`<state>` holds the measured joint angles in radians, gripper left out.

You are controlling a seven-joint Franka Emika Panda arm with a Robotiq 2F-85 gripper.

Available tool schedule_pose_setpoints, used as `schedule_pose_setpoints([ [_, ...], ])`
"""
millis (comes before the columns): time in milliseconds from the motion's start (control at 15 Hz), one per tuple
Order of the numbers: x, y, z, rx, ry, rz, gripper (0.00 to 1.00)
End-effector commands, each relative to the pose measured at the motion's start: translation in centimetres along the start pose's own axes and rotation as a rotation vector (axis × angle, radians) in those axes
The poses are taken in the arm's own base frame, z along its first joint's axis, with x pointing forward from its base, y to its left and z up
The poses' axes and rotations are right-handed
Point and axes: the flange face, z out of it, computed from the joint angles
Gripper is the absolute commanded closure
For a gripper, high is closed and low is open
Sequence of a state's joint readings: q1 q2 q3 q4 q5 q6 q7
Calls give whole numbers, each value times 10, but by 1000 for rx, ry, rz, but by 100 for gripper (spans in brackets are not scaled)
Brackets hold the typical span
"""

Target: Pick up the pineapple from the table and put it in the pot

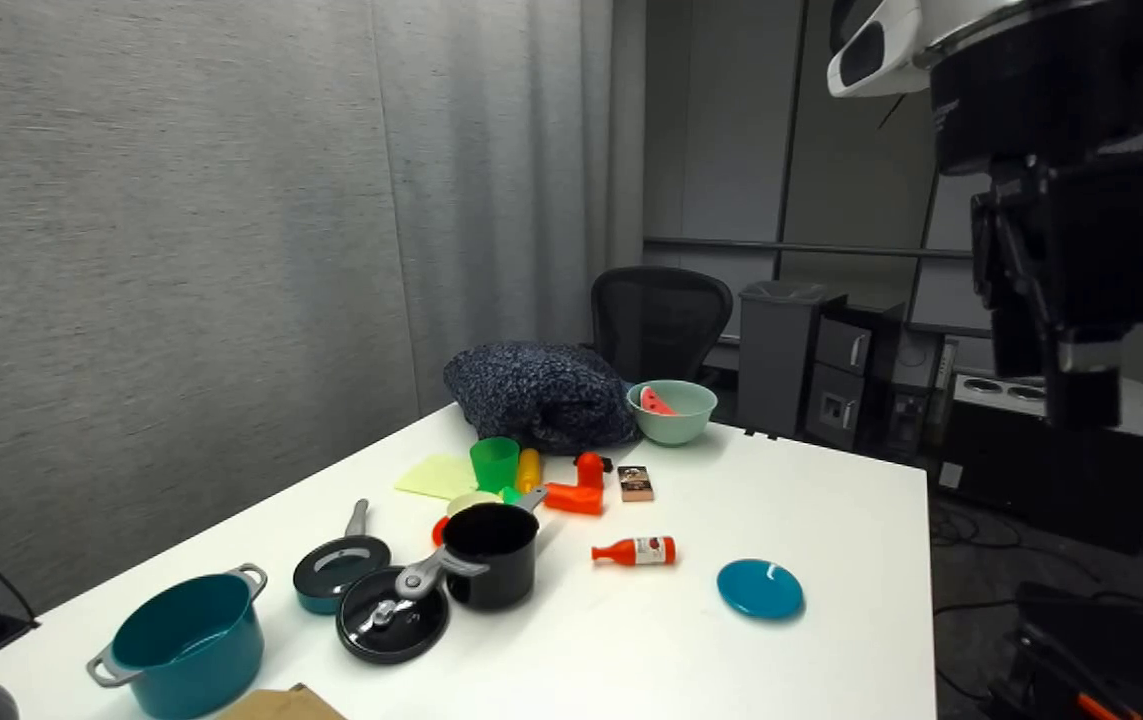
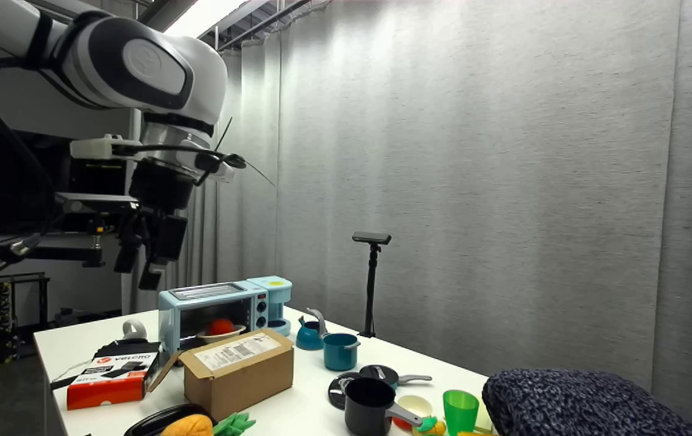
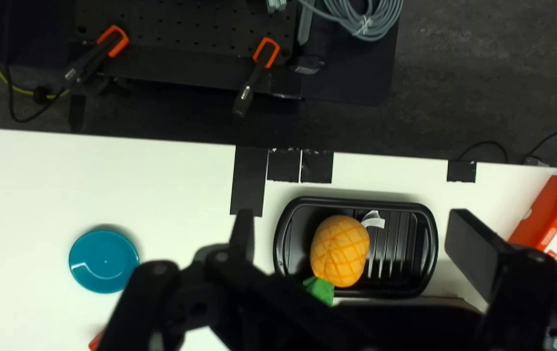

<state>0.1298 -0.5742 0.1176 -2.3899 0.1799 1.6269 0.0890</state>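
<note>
The pineapple [image 3: 339, 251], orange-yellow with a green tuft, lies in a black ribbed tray [image 3: 429, 243] on the white table [image 3: 171, 190]. In an exterior view the pineapple [image 2: 188, 426] is cut by the bottom edge. My gripper [image 3: 351, 214] is open and empty, high above the table; in the wrist view its fingers stand left and right of the tray. The gripper also shows in both exterior views [image 1: 1049, 375] [image 2: 138, 269]. The black pot [image 1: 493, 565] stands upright with its mouth uncovered; it also shows in an exterior view [image 2: 369, 409].
A cardboard box [image 2: 249, 378], a Velcro box [image 2: 109, 381] and a blue toaster oven [image 2: 212, 315] stand near the tray. A black lid [image 1: 393, 615], pan [image 1: 341, 570] and teal pot [image 1: 191, 640] are by the black pot. A small toy pineapple [image 2: 433, 427], bottle [image 1: 636, 551] and blue plate [image 1: 760, 588] lie about.
</note>
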Motion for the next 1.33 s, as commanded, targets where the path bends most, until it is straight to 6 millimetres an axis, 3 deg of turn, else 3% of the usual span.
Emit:
schedule_pose_setpoints([
  [0,19,-5,34,-15,41,13,0],
  [200,39,-6,71,-34,19,10,0],
  [333,46,-6,85,-34,-14,7,0],
  [933,37,0,75,-17,50,45,0],
  [1267,61,-5,74,-27,187,106,0],
])
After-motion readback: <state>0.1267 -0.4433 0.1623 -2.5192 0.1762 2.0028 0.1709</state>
